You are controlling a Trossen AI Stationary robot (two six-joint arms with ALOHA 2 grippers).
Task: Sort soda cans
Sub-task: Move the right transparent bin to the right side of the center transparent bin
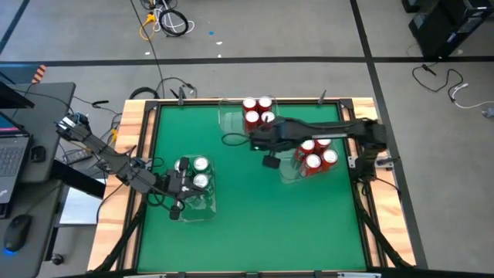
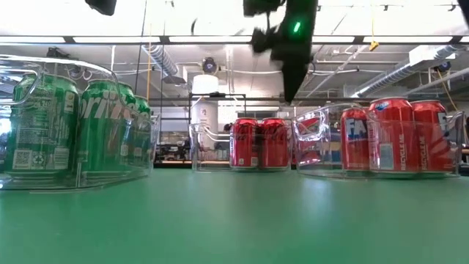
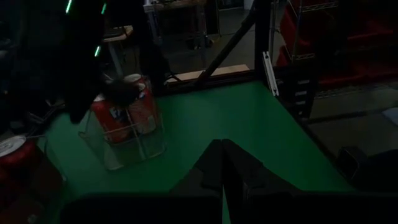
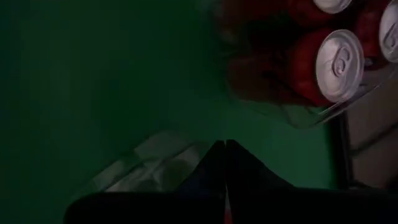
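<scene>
Bare green mat across centre and front; can-filled trays along left, back, right.

left tool closed (raised) | right tool closed, raised

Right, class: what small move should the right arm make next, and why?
Probably lift the right pincer and draw it back toward its own side. It hangs shut and empty above the mat between two trays of red cans, the green cans sit in a third tray, and no can shows loose on the mat.
</scene>
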